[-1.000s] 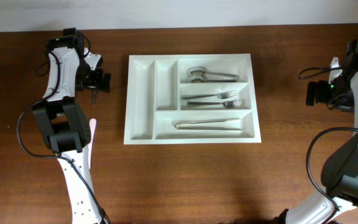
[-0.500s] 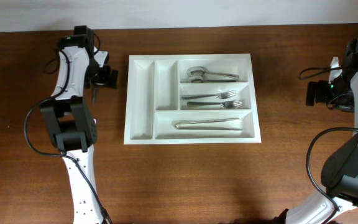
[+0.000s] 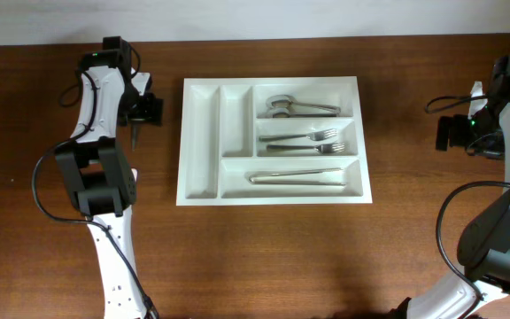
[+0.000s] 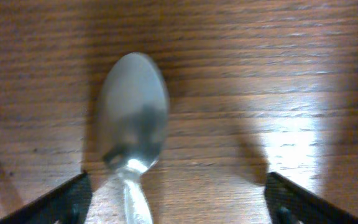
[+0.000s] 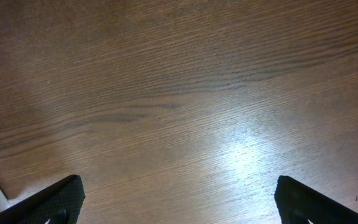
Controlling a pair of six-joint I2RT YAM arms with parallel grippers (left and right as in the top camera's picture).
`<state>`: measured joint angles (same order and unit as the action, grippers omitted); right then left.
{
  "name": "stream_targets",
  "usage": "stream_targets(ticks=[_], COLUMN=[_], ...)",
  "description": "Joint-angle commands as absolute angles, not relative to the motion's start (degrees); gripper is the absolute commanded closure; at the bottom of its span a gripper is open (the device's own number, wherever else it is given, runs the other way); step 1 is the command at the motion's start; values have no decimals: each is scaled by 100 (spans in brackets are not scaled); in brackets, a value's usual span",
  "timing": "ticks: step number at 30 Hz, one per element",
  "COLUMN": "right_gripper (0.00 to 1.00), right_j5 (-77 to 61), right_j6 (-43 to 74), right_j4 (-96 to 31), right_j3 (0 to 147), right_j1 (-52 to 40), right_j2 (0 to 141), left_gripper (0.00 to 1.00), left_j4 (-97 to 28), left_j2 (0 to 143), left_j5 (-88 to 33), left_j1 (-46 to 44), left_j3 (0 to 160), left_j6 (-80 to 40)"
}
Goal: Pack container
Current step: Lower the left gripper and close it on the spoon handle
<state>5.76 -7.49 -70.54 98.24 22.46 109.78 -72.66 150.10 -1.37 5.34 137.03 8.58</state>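
While the left gripper (image 4: 176,196) hangs open astride the spoon (image 4: 132,124), whose long axis crosses its closing line, the container (image 3: 200,133) lies near on its right; the right gripper (image 5: 179,199), open and empty, is well apart.

Overhead: fixed, straight down, far, taking in whole table (image 3: 264,257), container (image 3: 200,159) centred, both arms. Left wrist: straight down, very close over spoon (image 4: 132,118) on wood. Right wrist: down, close on wood grain. Shared: tabletop only.
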Motion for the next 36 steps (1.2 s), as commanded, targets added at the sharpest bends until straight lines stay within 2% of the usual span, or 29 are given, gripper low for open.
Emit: stream_targets(ticks=[1,3,9,13,17,24,26,28,33,36], right_gripper=[1,1,1,1,2,1,1,1,1,1], right_j5=[624,624,624,624,624,624,624,624,624,624], right_j6=[-725,-725,-725,-725,-725,-725,-725,-725,-725,-725], right_j4=[-7046,-7046,-7046,-7046,-7046,-7046,-7046,-7046,-7046,-7046], right_j3=[9813,9813,9813,9813,9813,9813,9813,9813,9813,9813], right_j1=[2220,2220,2220,2220,2220,2220,2220,2220,2220,2220], right_j2=[10932,10932,10932,10932,10932,10932,10932,10932,10932,10932], left_gripper=[26,33,64,66,76,82,87,98,98,91], left_j4=[-7297,-7297,-7295,-7282,-7279,-7236,-7236,-7236,-7231,-7212], left_j2=[15196,15196,15196,15196,15196,15194,15194,15194,15194,15194], left_j5=[-123,-121,-121,-121,-121,-123,-123,-123,-121,-123], left_j1=[613,613,611,611,611,607,607,607,607,607], left_j3=[13804,13804,13804,13804,13806,13806,13806,13808,13817,13817], left_j6=[840,840,838,838,838,838,838,838,838,838])
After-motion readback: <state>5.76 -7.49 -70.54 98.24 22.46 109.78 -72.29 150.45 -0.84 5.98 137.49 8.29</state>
